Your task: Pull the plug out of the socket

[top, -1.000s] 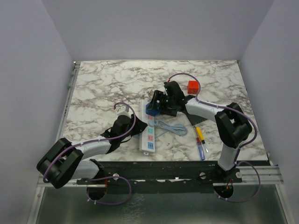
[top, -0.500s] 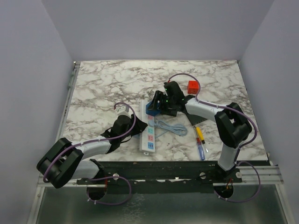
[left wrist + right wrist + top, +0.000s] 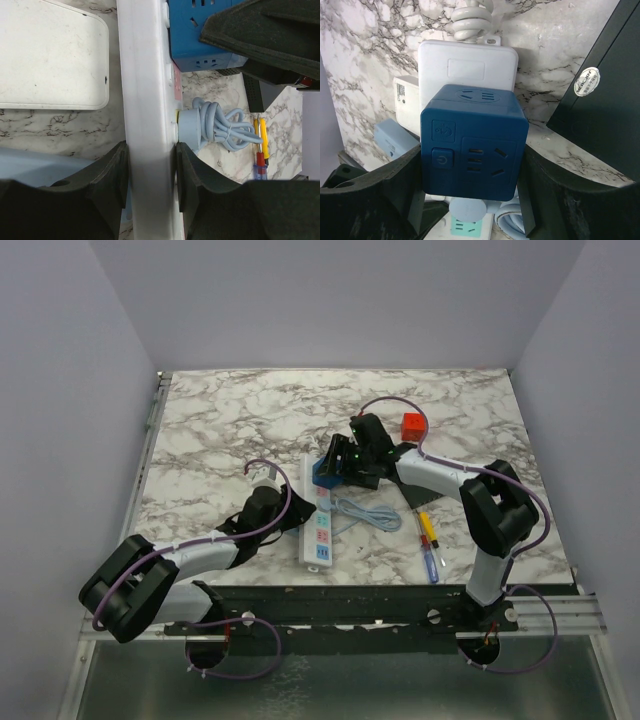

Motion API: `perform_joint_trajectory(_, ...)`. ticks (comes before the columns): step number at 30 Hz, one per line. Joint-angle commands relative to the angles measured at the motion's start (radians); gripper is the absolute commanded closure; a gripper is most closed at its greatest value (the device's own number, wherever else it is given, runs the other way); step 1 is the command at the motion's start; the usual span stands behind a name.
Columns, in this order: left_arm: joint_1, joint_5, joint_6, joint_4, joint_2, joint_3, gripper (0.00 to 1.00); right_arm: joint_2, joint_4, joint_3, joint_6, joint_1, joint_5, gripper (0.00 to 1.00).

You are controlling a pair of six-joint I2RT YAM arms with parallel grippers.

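Now the pull can start: the left gripper (image 3: 150, 165) squeezes its jaws on the socket (image 3: 147, 75), lying on the counter (image 3: 220, 430), and the right gripper (image 3: 472, 165) hugs the blue plug (image 3: 470, 115) at its far end with its jaws. Next, the plug must lift straight off while the socket is held down. A white box (image 3: 50, 55) and a cable (image 3: 220, 127) crowd close, but nothing seems to block the way up.

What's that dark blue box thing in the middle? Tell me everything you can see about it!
The blue cube is a chunky plug block of smooth, hard-looking plastic with rounded corners. One face shows plug holes, a power button and a small logo. It sits on the long white power strip, toward its far end, seemingly plugged in. The right tool has a black finger against each side.
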Motion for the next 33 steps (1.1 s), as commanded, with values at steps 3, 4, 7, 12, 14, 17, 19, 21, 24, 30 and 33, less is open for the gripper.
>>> perform_joint_trajectory(3, -0.010, -0.014, 0.036, -0.121, 0.008, -0.030, 1.00, 0.017, -0.034, 0.043, -0.025, -0.007, 0.026, 1.00)
perform_joint_trajectory(4, -0.009, -0.014, 0.037, -0.123, 0.006, -0.033, 1.00, 0.022, -0.037, 0.050, -0.030, -0.009, 0.028, 1.00)
perform_joint_trajectory(7, -0.009, -0.018, 0.037, -0.125, -0.001, -0.045, 1.00, 0.043, -0.048, 0.074, -0.045, -0.017, 0.026, 1.00)
perform_joint_trajectory(12, -0.009, -0.030, 0.029, -0.126, -0.014, -0.061, 1.00, 0.071, -0.052, 0.103, -0.059, -0.037, 0.021, 1.00)
perform_joint_trajectory(14, -0.008, -0.033, 0.027, -0.126, -0.016, -0.063, 1.00, 0.081, -0.053, 0.115, -0.065, -0.042, 0.019, 1.00)
perform_joint_trajectory(17, -0.007, -0.036, 0.024, -0.126, -0.017, -0.068, 1.00, 0.096, -0.054, 0.130, -0.068, -0.051, 0.014, 1.00)
perform_joint_trajectory(19, -0.006, -0.039, 0.023, -0.126, -0.018, -0.072, 1.00, 0.105, -0.055, 0.143, -0.068, -0.055, 0.012, 1.00)
perform_joint_trajectory(21, -0.006, -0.040, 0.023, -0.126, -0.020, -0.077, 1.00, 0.112, -0.055, 0.150, -0.071, -0.060, 0.013, 1.00)
perform_joint_trajectory(24, -0.006, -0.040, 0.022, -0.125, -0.025, -0.082, 1.00, 0.119, -0.054, 0.162, -0.072, -0.069, 0.015, 1.00)
perform_joint_trajectory(30, -0.007, -0.046, 0.029, -0.126, -0.031, -0.085, 1.00, 0.141, -0.057, 0.197, -0.082, -0.081, 0.017, 1.00)
perform_joint_trajectory(33, -0.005, -0.046, 0.034, -0.126, -0.030, -0.086, 1.00, 0.150, -0.058, 0.213, -0.081, -0.083, 0.017, 1.00)
